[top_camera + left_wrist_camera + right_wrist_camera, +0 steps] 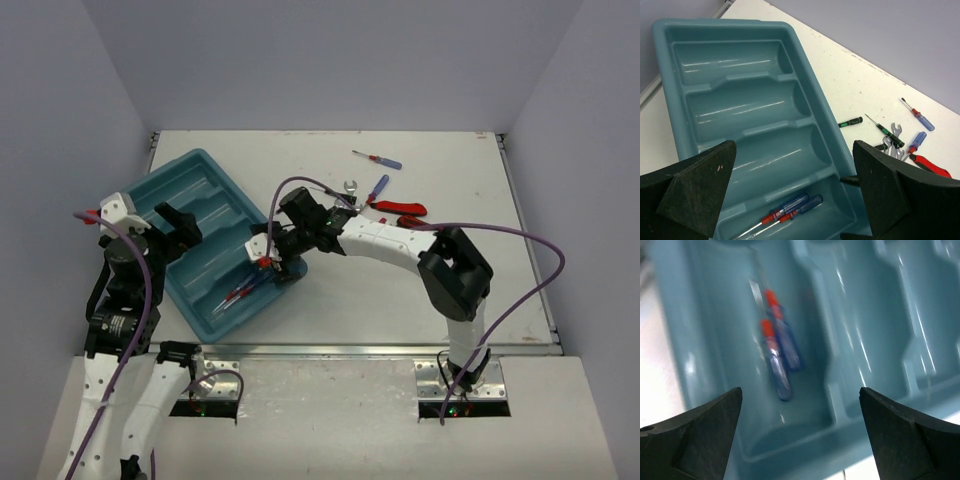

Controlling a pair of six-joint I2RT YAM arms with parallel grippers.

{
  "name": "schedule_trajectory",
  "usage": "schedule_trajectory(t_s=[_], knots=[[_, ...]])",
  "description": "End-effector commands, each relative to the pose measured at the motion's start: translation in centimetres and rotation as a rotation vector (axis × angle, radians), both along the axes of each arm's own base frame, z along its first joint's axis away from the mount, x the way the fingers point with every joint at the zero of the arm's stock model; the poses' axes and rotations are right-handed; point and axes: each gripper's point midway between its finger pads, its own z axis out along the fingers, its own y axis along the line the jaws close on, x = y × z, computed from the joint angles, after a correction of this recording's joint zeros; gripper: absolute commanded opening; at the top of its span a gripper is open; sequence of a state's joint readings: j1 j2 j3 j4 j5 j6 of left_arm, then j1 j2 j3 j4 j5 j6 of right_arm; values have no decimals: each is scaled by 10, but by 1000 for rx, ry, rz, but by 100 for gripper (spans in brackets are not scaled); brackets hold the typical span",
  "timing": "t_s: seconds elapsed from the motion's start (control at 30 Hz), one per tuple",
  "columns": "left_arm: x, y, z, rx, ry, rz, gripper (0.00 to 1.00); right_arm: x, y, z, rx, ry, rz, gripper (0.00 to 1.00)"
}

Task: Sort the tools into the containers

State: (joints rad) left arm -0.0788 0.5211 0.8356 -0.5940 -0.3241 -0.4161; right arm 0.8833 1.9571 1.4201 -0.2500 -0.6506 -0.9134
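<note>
Your right hand point(800, 432) hangs spread wide, gripping nothing, over the tray's point(740, 107) end compartment nearest the arm bases. 2 blue-and-red screwdrivers point(776, 365) lie there side by side, close to the outer wall. Left hand point(795, 192) is spread too and empty, over the tray's left rim. The other 3 compartments are bare. Pliers point(400, 208), wrenches point(892, 145), black-handled screwdrivers point(850, 122) & 2 more blue-and-red ones point(377, 159) lie on the desk point(400, 290) right of the tray, one black-handled screwdriver right beside its rim. Desk's front-right is open.
</note>
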Motion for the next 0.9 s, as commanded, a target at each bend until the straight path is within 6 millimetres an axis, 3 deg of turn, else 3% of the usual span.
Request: schedule_trajectory(t_s=[0.0, 0.07, 0.1, 0.17, 0.2, 0.23, 0.27, 0.33, 0.37, 0.43, 0.67, 0.73, 0.87], knots=[[3, 1, 16, 6, -64, -4, 100, 80, -2, 63, 168, -122, -511, 99], [3, 1, 16, 7, -63, -3, 100, 147, -40, 101, 294, -233, -981, 99], [2, 1, 16, 7, -64, -2, 100, 168, -60, 119, 385, -205, -1212, 99], [2, 1, 16, 6, -63, 0, 100, 198, -95, 116, 378, -123, -1459, 99], [2, 1, 15, 7, -61, -1, 100, 211, -111, 112, 361, -10, -1563, 99], [3, 1, 15, 7, -60, -1, 100, 220, -139, 86, 266, 100, -1673, 99], [3, 1, 15, 7, -60, -1, 100, 225, -160, 72, 227, 214, -1762, 99], [3, 1, 15, 7, -62, -1, 100, 233, -186, 60, 283, 479, -1908, 99], [3, 1, 15, 7, -60, 0, 100, 239, -208, 47, 316, 592, -1996, 99], [3, 1, 15, 7, -60, 0, 100, 245, -246, 27, 389, 712, -2164, 99], [6, 0, 12, 7, -46, -9, 100, 275, -296, 4, 439, 513, -2433, 99], [6, -1, 11, 7, -45, -11, 100, 284, -299, -1, 442, 530, -2438, 97], [7, -1, 10, 7, -38, -15, 100, 291, -306, -30, 398, 560, -2467, 92]])
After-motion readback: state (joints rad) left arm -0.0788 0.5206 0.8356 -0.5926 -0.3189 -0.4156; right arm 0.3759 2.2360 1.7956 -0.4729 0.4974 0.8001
